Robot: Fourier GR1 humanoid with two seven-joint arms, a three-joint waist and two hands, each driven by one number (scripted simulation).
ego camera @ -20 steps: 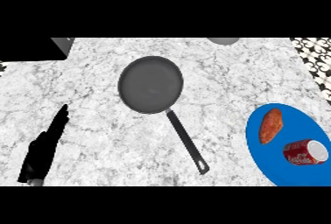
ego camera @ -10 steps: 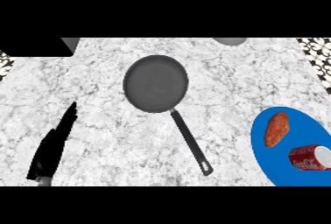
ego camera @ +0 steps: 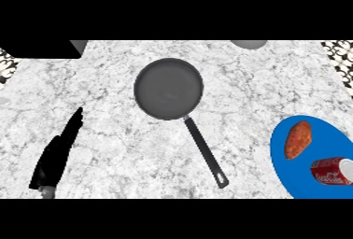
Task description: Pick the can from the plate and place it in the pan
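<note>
My left hand [ego camera: 56, 156] lay at the lower left of the head view, fingers straight and pressed together into one long dark blade pointing up and a little to the right; it held nothing, and whether it rested on the counter [ego camera: 110, 140] or hung just above it I could not tell; my right hand did not show at all. The can [ego camera: 334, 171], red with a pale end, lay on its side on the blue plate [ego camera: 289, 175] at the right edge, partly cut off by the frame; just above and left of it on the same plate sat an orange-brown oblong food item [ego camera: 299, 139], apart from the can. The pan [ego camera: 169, 88], dark grey and round, stood near the middle of the counter with nothing in it; its thin handle ran down and to the right, ending between my hand and the plate. The counter was white marble veined with grey; a grey rounded object [ego camera: 249, 44] peeked in at the top edge, a black block [ego camera: 41, 49] filled the upper left corner, and black-and-white patterned tiling [ego camera: 341, 58] showed at the far right.
</note>
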